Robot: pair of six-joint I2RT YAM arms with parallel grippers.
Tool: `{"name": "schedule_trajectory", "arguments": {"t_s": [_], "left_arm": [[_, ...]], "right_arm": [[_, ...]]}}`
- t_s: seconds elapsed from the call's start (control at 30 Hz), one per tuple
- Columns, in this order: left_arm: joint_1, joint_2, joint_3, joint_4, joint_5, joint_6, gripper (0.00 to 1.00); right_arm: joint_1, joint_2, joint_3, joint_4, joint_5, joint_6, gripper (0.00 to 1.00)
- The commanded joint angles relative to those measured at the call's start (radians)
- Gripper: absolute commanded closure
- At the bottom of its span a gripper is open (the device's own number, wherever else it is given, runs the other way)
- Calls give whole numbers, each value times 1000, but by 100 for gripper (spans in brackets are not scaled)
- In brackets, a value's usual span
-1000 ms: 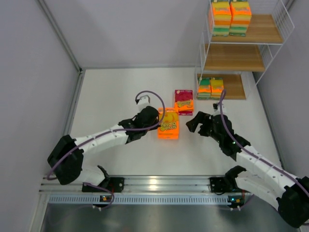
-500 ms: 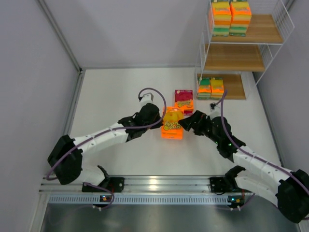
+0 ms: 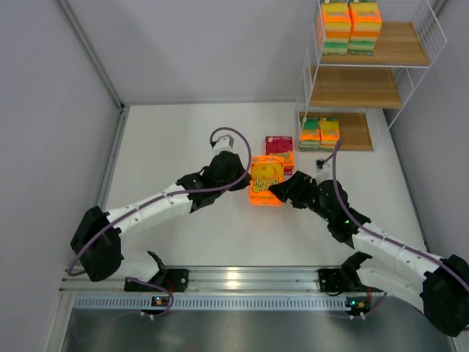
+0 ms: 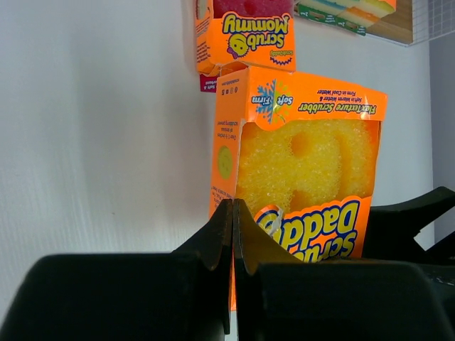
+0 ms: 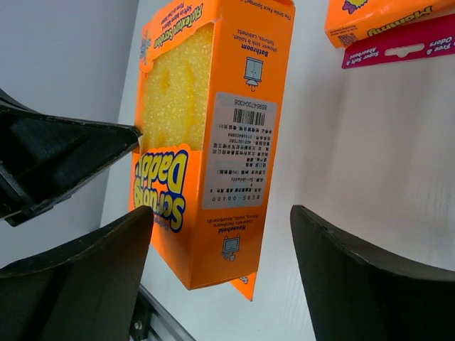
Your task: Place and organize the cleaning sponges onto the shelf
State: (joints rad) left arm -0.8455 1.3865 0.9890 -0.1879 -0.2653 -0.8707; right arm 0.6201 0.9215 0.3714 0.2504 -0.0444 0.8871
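An orange sponge pack (image 3: 266, 180) with a yellow sponge is held up off the table by my left gripper, between my grippers. My left gripper (image 3: 242, 178) is shut, its tips (image 4: 232, 209) against the pack's front face (image 4: 306, 163). My right gripper (image 3: 282, 192) is open, its fingers (image 5: 85, 263) on either side of the pack's lower end (image 5: 206, 142), not touching it. A magenta-topped pack (image 3: 279, 152) lies flat just behind. The shelf (image 3: 355, 88) stands at the back right, with two stacks of packs (image 3: 349, 26) on its top board and two packs (image 3: 320, 133) on the bottom board.
The shelf's middle board is bare. A grey wall runs along the left and back of the white table. The metal rail (image 3: 234, 280) with the arm bases lies at the near edge.
The orange pack has been lifted higher. My left gripper moved right and further away with it; my right gripper moved left, up to the pack.
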Motion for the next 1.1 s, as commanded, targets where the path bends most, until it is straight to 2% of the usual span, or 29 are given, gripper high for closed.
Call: {"name": "schedule_trajectory", "arguments": {"t_s": [0.0,0.1,0.13,0.2,0.23,0.3,0.33,0.43,0.53,0.57,0.6,0.7,0.77,0.83,0.9,0.97,1.07], "left_arm": [[5,-27,42,39,34,-22,100],[3,-6,46,54,60,-31,100],[5,-3,46,54,64,-33,100],[3,-3,46,57,72,-33,100],[3,-4,45,59,74,-30,100],[3,-17,40,67,74,-18,100],[3,-23,37,67,71,-13,100],[3,-43,34,65,49,25,98],[5,-69,37,62,6,70,67],[5,-90,36,62,-3,97,43],[5,-102,36,61,-21,108,31],[23,-174,34,19,-90,142,17],[69,-214,28,-1,-104,183,14],[104,-265,13,-11,-112,196,13],[170,-297,-16,-10,-71,203,13],[235,-307,-41,-9,-20,190,13],[287,-296,-55,-10,61,185,13]], "right_arm": [[18,-9,-15,102,29,1,21],[17,-6,0,102,38,-10,33],[17,-6,4,104,35,-10,40],[17,-6,15,105,28,-4,48],[17,-16,17,105,29,-1,58],[17,-30,12,93,38,4,63],[17,-50,11,84,75,7,69],[13,-96,6,34,130,9,70],[6,-139,43,-69,182,-17,71],[0,-144,61,-104,196,-31,71],[-16,-147,84,-141,207,-45,70],[-89,-158,161,-247,198,-102,70],[-158,-174,220,-299,115,-143,70],[-302,-187,263,-342,-8,-177,70],[-434,-178,349,-399,-87,-247,70],[-512,-135,446,-437,-201,-310,71],[-656,-78,512,-406,-357,-306,73]]}}
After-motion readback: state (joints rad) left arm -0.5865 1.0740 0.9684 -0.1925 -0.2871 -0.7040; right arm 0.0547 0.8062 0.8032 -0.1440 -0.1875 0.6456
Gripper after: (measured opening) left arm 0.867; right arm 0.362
